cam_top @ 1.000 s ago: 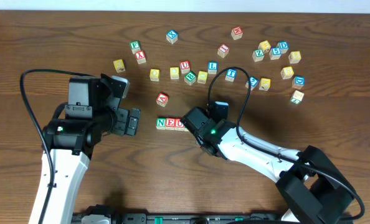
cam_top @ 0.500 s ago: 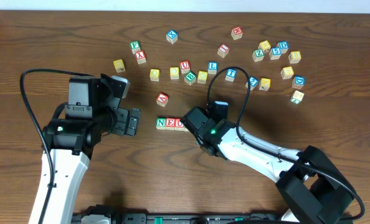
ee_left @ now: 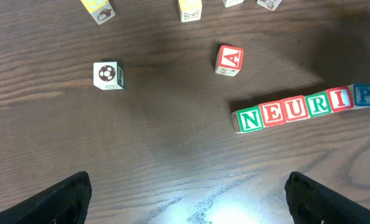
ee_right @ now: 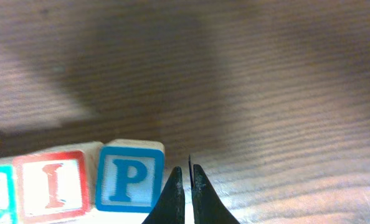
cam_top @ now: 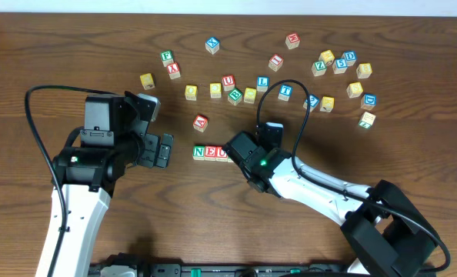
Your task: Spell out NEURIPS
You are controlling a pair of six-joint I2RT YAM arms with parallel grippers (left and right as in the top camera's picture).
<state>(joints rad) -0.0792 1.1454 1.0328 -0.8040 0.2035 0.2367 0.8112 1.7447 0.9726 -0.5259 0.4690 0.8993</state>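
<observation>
NEURIP row (ee_left: pixel 306 109): we see right claw (ee_right: pixel 189 171) fully closed, holding nothing, tips just beside P cube (ee_right: pixel 130 180) at row's end.

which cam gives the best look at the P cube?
Right wrist: P cube fills the foreground, letter sharp. Left wrist shows it small, ending the row at the frame edge. Overhead hides it under the right arm.
</observation>
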